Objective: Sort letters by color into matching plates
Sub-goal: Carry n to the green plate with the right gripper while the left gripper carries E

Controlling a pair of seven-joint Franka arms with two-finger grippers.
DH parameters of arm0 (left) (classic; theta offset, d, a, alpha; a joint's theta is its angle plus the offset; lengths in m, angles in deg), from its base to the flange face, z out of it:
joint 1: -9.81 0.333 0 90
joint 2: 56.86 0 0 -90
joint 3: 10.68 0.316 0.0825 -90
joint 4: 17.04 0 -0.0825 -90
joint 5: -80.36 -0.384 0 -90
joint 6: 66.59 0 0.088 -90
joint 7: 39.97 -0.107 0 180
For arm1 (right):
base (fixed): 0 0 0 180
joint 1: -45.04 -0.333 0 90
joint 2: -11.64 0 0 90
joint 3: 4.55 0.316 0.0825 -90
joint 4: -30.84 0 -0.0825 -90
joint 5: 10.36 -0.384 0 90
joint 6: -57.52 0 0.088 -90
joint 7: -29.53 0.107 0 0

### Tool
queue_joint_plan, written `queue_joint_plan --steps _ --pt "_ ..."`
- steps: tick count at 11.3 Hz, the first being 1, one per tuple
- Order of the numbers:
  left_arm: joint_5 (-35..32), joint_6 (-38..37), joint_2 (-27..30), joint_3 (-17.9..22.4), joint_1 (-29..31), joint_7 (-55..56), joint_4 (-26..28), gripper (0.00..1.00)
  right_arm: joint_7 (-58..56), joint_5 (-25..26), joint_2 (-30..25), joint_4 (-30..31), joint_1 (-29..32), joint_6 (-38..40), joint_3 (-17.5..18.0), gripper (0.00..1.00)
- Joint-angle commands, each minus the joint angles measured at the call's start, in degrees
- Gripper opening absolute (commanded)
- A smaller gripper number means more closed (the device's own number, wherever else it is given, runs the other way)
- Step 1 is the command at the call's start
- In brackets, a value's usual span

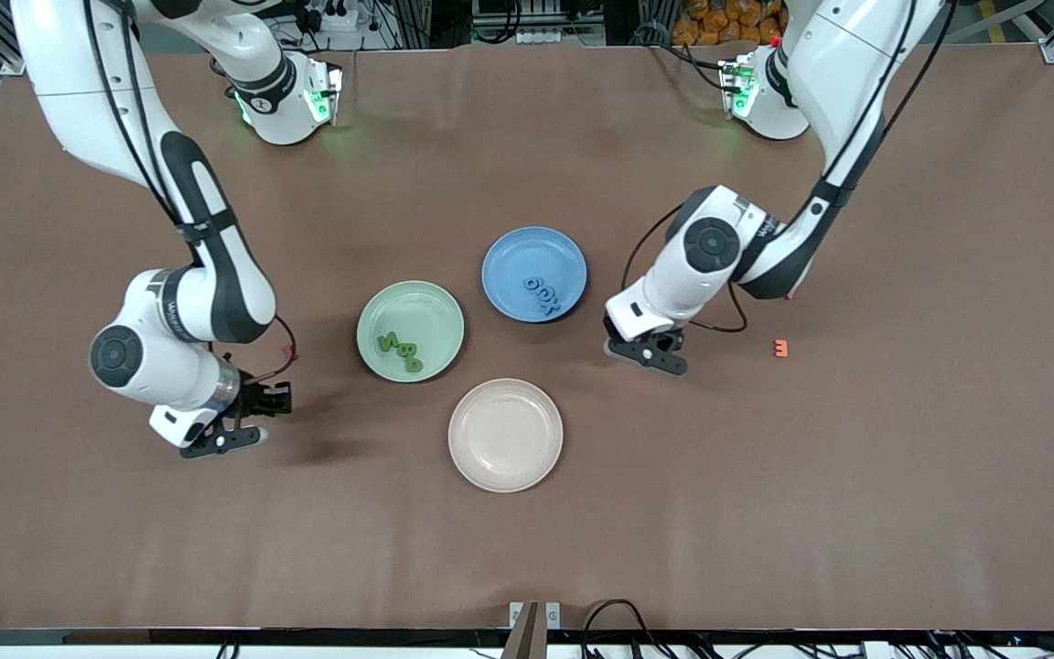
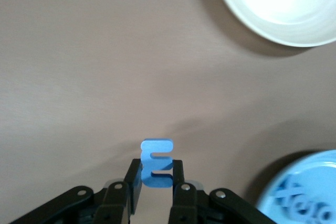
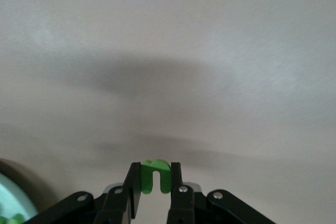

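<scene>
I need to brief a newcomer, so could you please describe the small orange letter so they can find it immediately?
Start at the blue plate and go toward the left arm's end of the table, past the left gripper. The orange letter lies alone on bare brown tabletop, the only orange piece and outside every plate.

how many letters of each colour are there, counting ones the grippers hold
Green letters: 4, three in the mint green plate, one in the right gripper
Blue letters: 4, three in the blue plate, one in the left gripper
Orange letter: 1
Total clearly in view: 9
</scene>
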Motion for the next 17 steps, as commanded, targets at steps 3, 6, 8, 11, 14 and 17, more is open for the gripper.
queue_joint_plan --steps 3,6,8,11,14,17 --pt "2.11 -1.8 1.12 0.67 -10.09 14.32 -0.73 0.0 17.9 -0.99 -3.17 4.19 -6.37 -0.23 1.62 0.17" --pt "1.85 -2.85 1.12 0.76 -14.58 21.71 -0.47 0.0 24.32 -0.99 -3.7 5.59 -9.1 -0.23 2.41 0.17" --pt "1.5 -3.12 1.03 0.85 -16.87 25.94 -0.55 0.0 26.45 -0.99 -4.58 6.82 -10.51 -0.41 2.42 0.17" --pt "1.15 -3.12 0.6 0.93 -20.03 34.44 -0.55 0.0 28.46 -0.99 -6.42 9.63 -12.52 -0.41 2.42 0.17" --pt "1.06 -3.21 0.95 0.93 -22.32 40.69 0.06 0.0 31.63 -0.99 -6.34 10.52 -15.51 -0.49 2.42 0.17" --pt "-0.35 -3.29 0.6 0.85 -23.38 46.07 -0.03 0.0 32.34 -0.99 -6.16 10.61 -16.66 -0.58 2.42 0.18"
